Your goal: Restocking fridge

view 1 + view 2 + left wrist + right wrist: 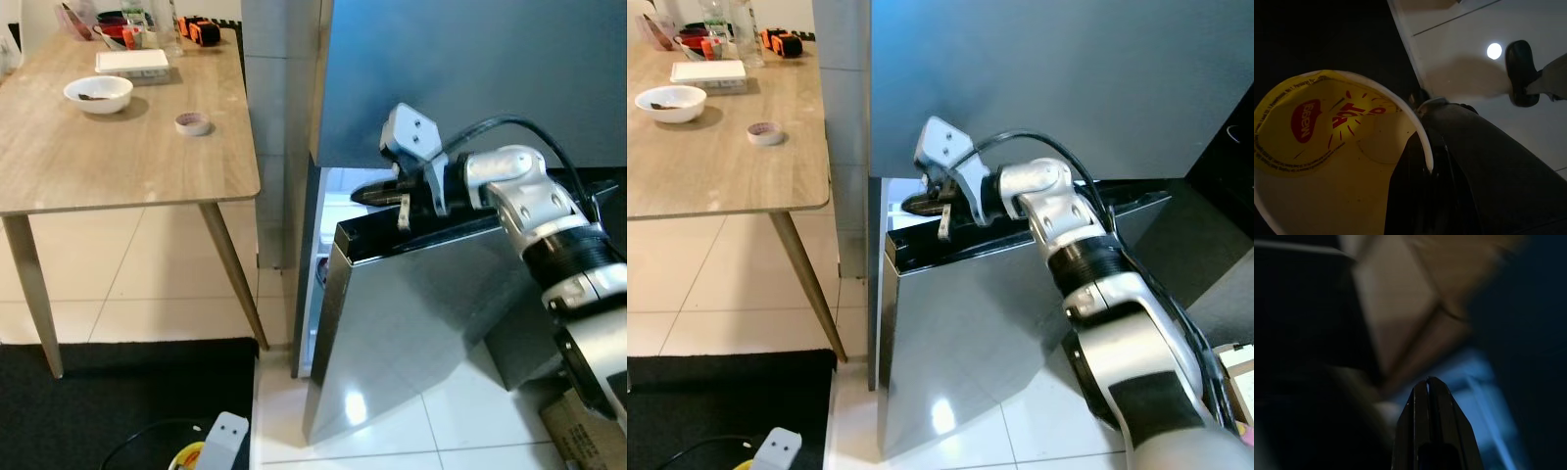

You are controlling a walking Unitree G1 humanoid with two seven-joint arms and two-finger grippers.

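Observation:
The fridge's steel lower door (392, 323) stands ajar below the shut grey upper door (470, 78). A lit interior (338, 191) shows in the gap. My right gripper (359, 194) reaches over the top edge of the open door, at the mouth of the gap. Its fingers (1429, 421) are shut with nothing between them. My left arm hangs low by the floor, and its gripper (1422, 196) is shut on a noodle cup (1327, 147) with a yellow and red lid. The cup's yellow also peeks out at the bottom of the left eye view (186, 456).
A wooden table (127, 157) stands left of the fridge with a white bowl (98, 93), a tape roll (193, 122) and a white box (132, 63). A black mat (118, 401) covers the floor in front. A cardboard box (588, 431) sits at lower right.

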